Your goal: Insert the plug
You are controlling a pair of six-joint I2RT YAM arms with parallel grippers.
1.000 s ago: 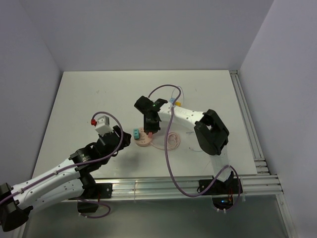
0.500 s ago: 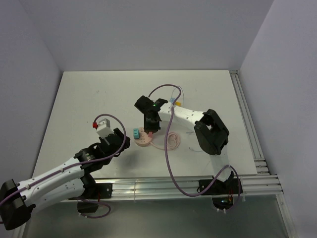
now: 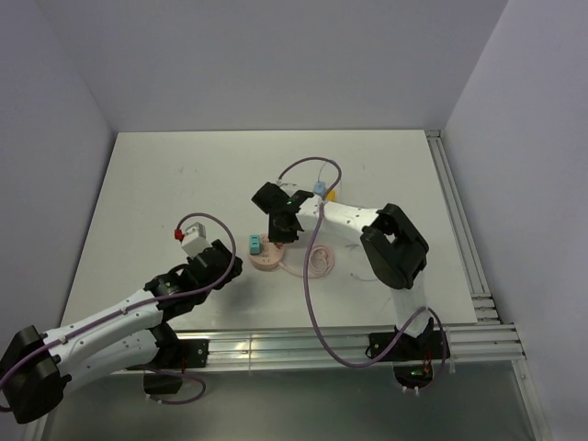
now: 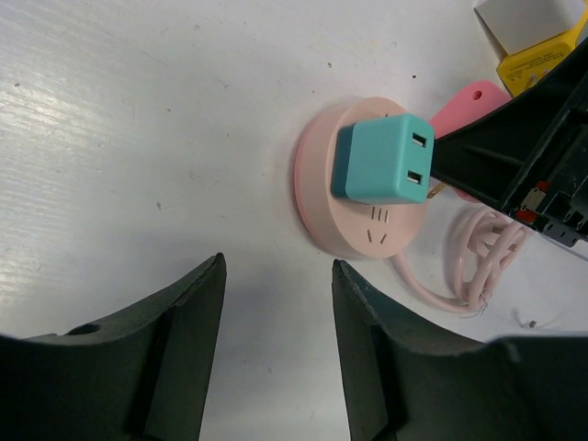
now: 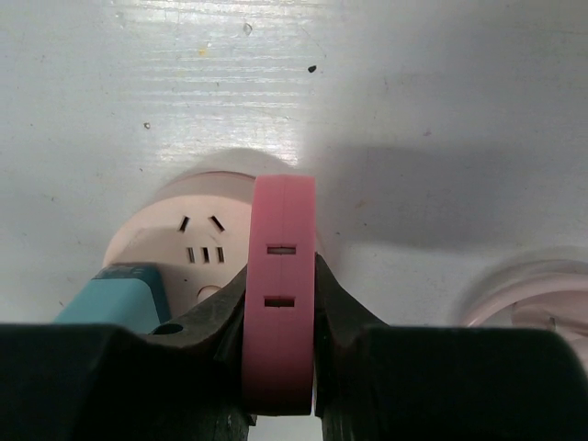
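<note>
The left gripper has drawn back, jaws apart and empty, leaving the teal plug seated in the round pink socket. The right gripper clamps the pink plug just over the socket; that one looks not yet in.

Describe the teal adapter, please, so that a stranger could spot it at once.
Near the middle of the white table lies a round pink socket base. On its top sits the teal adapter, a cube with two slots in its end face, the only teal thing beside the pink plug.
</note>
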